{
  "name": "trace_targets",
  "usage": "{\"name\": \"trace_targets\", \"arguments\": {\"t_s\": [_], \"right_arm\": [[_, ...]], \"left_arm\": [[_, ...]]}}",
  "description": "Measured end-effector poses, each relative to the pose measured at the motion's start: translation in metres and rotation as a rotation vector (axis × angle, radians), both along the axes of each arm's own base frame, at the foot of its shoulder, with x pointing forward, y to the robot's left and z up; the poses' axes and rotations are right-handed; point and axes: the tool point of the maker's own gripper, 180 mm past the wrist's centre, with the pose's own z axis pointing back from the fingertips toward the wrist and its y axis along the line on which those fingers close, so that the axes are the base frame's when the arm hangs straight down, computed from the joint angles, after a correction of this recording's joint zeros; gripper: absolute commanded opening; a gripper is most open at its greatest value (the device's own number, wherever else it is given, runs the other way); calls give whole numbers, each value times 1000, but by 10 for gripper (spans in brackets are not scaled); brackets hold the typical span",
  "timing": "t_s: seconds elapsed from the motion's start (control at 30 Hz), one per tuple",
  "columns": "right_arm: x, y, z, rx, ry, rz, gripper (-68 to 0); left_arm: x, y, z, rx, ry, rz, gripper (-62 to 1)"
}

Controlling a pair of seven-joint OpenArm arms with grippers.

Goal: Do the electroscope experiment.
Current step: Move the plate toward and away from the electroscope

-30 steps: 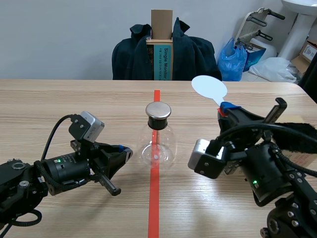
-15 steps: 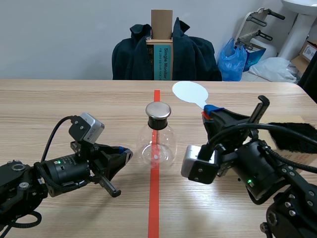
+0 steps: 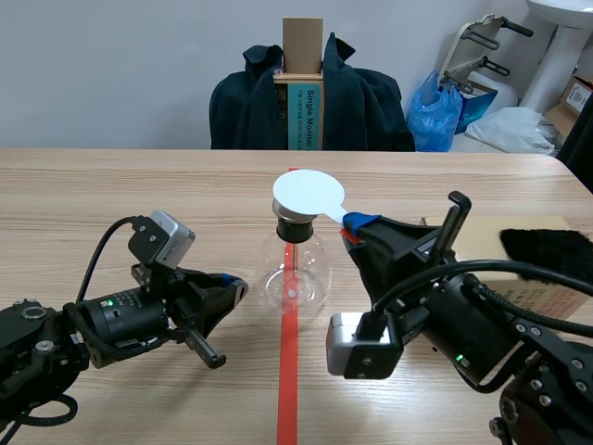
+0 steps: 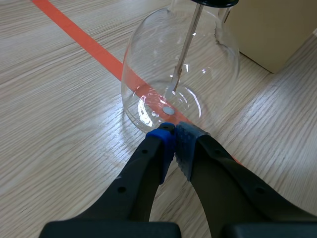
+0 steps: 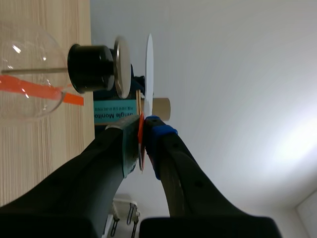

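Paddle (image 3: 308,193): shifted left, now just over flask (image 3: 296,271). Right gripper (image 3: 354,224) pinches its handle. Left gripper (image 4: 174,135) closed, beside flask base.

One electroscope (image 3: 298,267), one white paddle (image 3: 308,194), one black fur (image 3: 547,246).

A dark jacket (image 3: 361,102) hangs behind the desk (image 3: 93,195), wrapped around a tall cardboard box (image 3: 302,46). A blue bag (image 3: 435,109) sits just beside it.
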Motion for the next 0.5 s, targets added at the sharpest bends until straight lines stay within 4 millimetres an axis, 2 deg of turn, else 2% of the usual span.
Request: {"name": "trace_targets", "arguments": {"t_s": [0.23, 0.5], "right_arm": [[-7, 7, -3, -25, -3, 51, -668], [-5, 6, -3, -24, -3, 42, -668]], "left_arm": [[0, 0, 0, 0, 0, 0, -582], [0, 0, 0, 0, 0, 0, -582]]}}
